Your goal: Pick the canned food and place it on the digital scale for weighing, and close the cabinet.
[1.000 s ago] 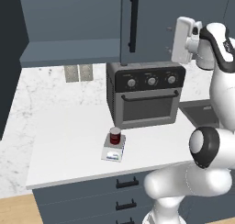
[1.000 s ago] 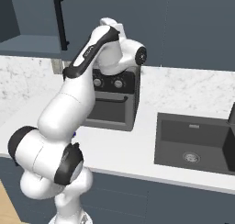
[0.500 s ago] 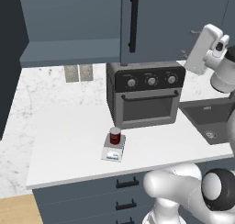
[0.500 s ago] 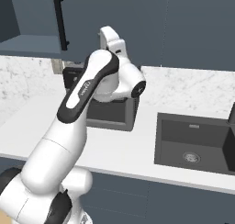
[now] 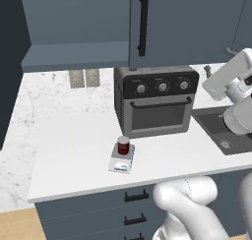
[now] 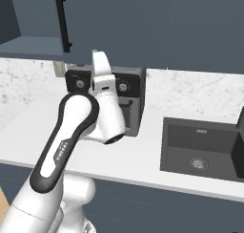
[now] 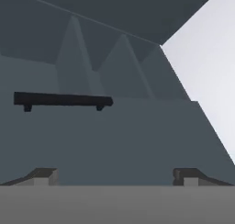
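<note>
Cylindrical dark red canned food upright on flat square digital scale

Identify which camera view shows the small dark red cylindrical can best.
The left base view: the small dark red cylindrical can stands unobstructed on the flat square scale. In the right base view the arm blocks that spot; the hand view faces the slate-blue cabinet.
</note>
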